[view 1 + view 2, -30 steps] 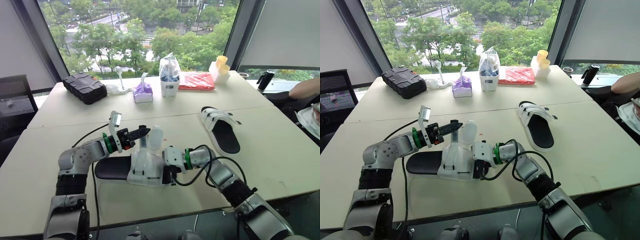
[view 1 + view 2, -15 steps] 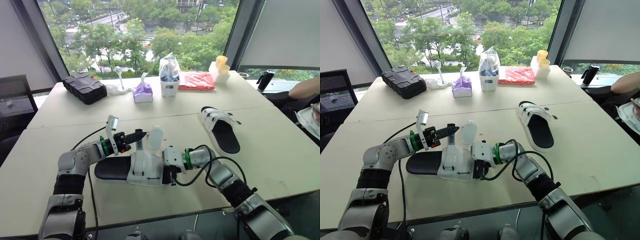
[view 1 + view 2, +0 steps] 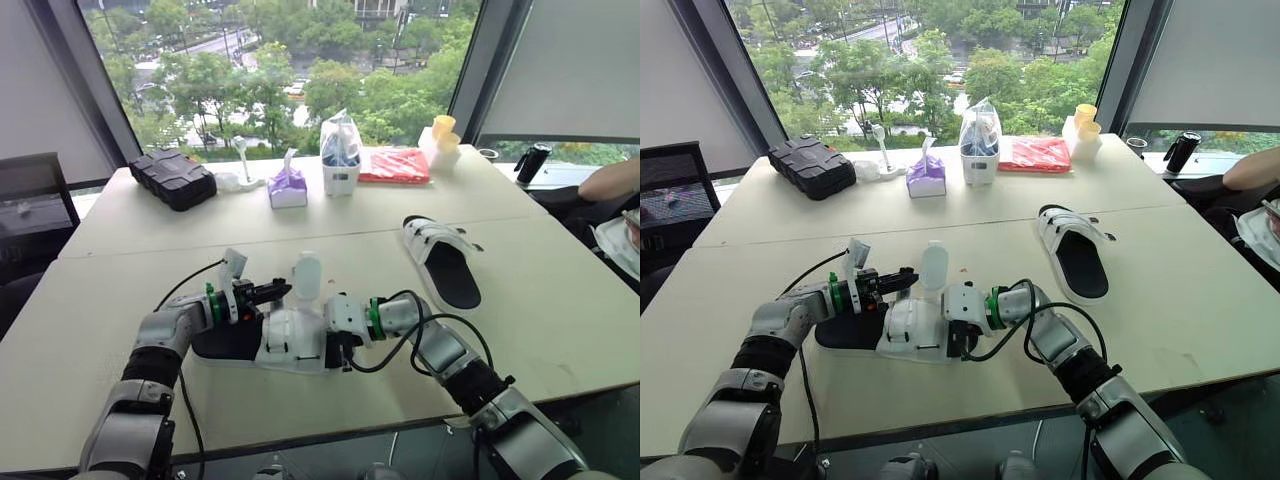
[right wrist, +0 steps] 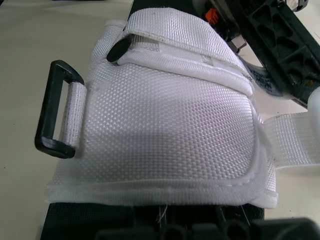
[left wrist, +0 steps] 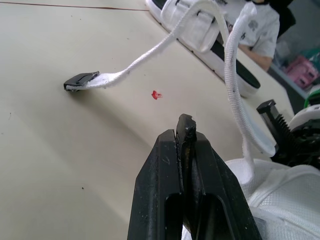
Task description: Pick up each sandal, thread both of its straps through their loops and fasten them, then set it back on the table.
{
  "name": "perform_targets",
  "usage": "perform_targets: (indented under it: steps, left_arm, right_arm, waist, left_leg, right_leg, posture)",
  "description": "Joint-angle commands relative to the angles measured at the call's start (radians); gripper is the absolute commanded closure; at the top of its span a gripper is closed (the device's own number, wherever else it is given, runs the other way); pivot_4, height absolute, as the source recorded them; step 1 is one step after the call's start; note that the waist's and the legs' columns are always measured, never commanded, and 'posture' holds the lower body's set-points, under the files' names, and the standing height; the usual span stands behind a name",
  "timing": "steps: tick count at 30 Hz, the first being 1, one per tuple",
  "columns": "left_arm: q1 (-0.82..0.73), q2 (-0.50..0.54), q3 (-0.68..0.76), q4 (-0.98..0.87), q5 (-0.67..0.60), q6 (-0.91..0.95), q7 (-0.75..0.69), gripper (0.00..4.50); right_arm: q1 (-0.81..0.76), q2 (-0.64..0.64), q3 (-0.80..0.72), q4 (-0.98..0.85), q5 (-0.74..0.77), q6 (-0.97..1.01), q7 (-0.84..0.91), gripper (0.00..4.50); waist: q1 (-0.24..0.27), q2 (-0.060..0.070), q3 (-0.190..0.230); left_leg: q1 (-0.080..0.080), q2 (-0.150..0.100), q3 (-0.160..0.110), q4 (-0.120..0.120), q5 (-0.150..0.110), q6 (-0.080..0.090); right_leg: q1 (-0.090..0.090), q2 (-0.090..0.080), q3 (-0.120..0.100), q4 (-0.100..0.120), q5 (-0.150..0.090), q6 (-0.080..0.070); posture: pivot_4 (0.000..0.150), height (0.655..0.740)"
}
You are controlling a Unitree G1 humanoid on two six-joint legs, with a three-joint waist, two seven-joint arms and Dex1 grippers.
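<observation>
The near sandal [image 3: 285, 338], black sole with a white woven upper, lies at the table's front centre. My right gripper [image 3: 338, 347] is shut on the end of it that faces right. In the right wrist view the upper [image 4: 165, 135] is close up, with a black loop [image 4: 52, 117] at its side. One white strap [image 3: 306, 275] stands upright from the sandal. My left gripper [image 3: 279, 291] is shut with nothing in it, its tips just left of that strap [image 5: 235, 75]. The second sandal [image 3: 445, 262] lies flat further right.
Along the far edge stand a black case [image 3: 172, 178], a purple tissue box [image 3: 288, 188], a clear bag [image 3: 340, 150], a red packet [image 3: 393, 163], yellow cups [image 3: 441, 135] and a black bottle [image 3: 530, 160]. A person's arm [image 3: 610, 178] rests at the right.
My left gripper has come down from above the sandal to just over its upper, beside the upright strap. The right gripper and sandal have stayed put.
</observation>
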Motion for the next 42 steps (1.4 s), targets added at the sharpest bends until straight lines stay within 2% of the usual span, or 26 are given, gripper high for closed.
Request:
perform_targets:
  steps: [1, 2, 6, 8, 9, 19, 26, 29, 34, 38, 42]
  left_arm:
    - [0.009, 0.007, -0.014, 0.059, 0.054, -0.013, 0.009, 3.84]
    - [0.008, 0.009, -0.018, 0.063, 0.060, -0.019, 0.001, 3.51]
    - [0.017, 0.011, -0.038, 0.061, 0.100, -0.072, -0.024, 1.62]
    - [0.026, 0.017, -0.054, 0.055, 0.128, -0.114, -0.037, 0.50]
    - [0.030, 0.019, -0.062, 0.053, 0.142, -0.136, -0.040, 0.14]
    - [0.026, 0.054, -0.108, 0.090, 0.281, -0.321, -0.021, 0.14]
    - [-0.023, 0.074, -0.078, 0.184, 0.311, -0.357, 0.042, 0.14]
    - [-0.055, 0.071, -0.041, 0.139, 0.245, -0.275, -0.014, 0.14]
    - [-0.145, 0.045, 0.052, 0.008, 0.083, -0.003, -0.033, 0.14]
    - [-0.183, 0.030, 0.082, -0.038, 0.015, 0.151, -0.015, 0.14]
    - [-0.166, 0.035, 0.045, -0.109, -0.010, 0.256, -0.045, 0.14]
  right_arm:
    - [0.042, -0.033, 0.035, 0.058, -0.067, 0.054, 0.013, 4.50]
    - [0.043, -0.033, 0.035, 0.057, -0.066, 0.055, 0.013, 4.50]
    - [0.043, -0.031, 0.035, 0.056, -0.066, 0.057, 0.012, 4.50]
    - [0.043, -0.029, 0.036, 0.056, -0.066, 0.058, 0.011, 4.50]
    - [0.043, -0.028, 0.037, 0.056, -0.066, 0.057, 0.011, 4.50]
    - [0.038, -0.021, 0.037, 0.067, -0.067, 0.053, 0.006, 4.50]
    - [0.031, -0.014, 0.036, 0.080, -0.069, 0.046, 0.001, 4.50]
    - [0.029, -0.012, 0.036, 0.083, -0.068, 0.044, 0.000, 4.50]
    - [0.023, -0.009, 0.034, 0.096, -0.070, 0.038, -0.001, 4.50]
    - [0.013, -0.003, 0.036, 0.109, -0.073, 0.034, -0.004, 4.50]
    - [0.007, -0.001, 0.036, 0.117, -0.075, 0.029, -0.006, 4.50]
  waist:
    - [-0.001, 0.000, 0.000]
    - [-0.002, 0.000, 0.000]
    - [-0.003, 0.002, -0.001]
    - [-0.003, 0.002, -0.001]
    - [-0.003, 0.002, -0.001]
    - [-0.004, 0.002, -0.001]
    - [-0.004, 0.002, -0.001]
    - [-0.005, 0.001, -0.001]
    - [-0.004, -0.003, 0.002]
    - [-0.008, -0.003, 0.002]
    - [-0.011, -0.002, 0.002]
  left_leg:
    - [0.000, 0.000, 0.000, 0.000, 0.000, 0.000]
    - [0.000, 0.000, 0.000, 0.000, 0.000, 0.000]
    - [0.000, 0.000, 0.000, -0.001, -0.001, 0.001]
    - [0.000, 0.000, 0.000, -0.001, -0.001, 0.001]
    - [0.000, 0.000, 0.000, -0.001, -0.001, 0.001]
    - [0.000, 0.000, 0.000, -0.002, -0.001, 0.001]
    - [0.000, 0.000, 0.000, -0.002, -0.001, 0.001]
    - [0.000, 0.000, 0.000, -0.002, -0.001, 0.001]
    - [-0.002, 0.000, 0.000, -0.001, -0.001, 0.002]
    - [-0.002, 0.000, 0.000, -0.001, -0.001, 0.001]
    - [-0.001, 0.000, 0.000, -0.002, -0.001, 0.001]
  right_leg:
    - [0.001, -0.001, 0.000, 0.000, -0.001, 0.001]
    - [0.000, -0.001, 0.000, 0.000, -0.001, 0.001]
    - [0.000, -0.001, 0.000, 0.000, 0.002, 0.003]
    - [-0.001, -0.001, 0.000, 0.000, 0.002, 0.002]
    - [-0.001, -0.001, 0.000, 0.000, 0.002, 0.002]
    - [-0.001, -0.001, 0.000, 0.000, 0.002, 0.003]
    - [-0.001, -0.001, 0.000, 0.000, 0.001, 0.005]
    - [-0.001, 0.000, 0.000, 0.000, 0.001, 0.005]
    - [-0.003, 0.001, -0.001, 0.001, 0.001, 0.005]
    - [-0.003, 0.001, -0.001, 0.001, 0.000, 0.006]
    - [-0.003, 0.001, -0.001, 0.002, 0.001, 0.006]
  posture:
    - [0.150, 0.7400]
    - [0.150, 0.7400]
    - [0.150, 0.7400]
    - [0.150, 0.7400]
    - [0.150, 0.7400]
    - [0.150, 0.7400]
    - [0.150, 0.7400]
    - [0.150, 0.7400]
    - [0.150, 0.7400]
    - [0.150, 0.7400]
    - [0.150, 0.7400]
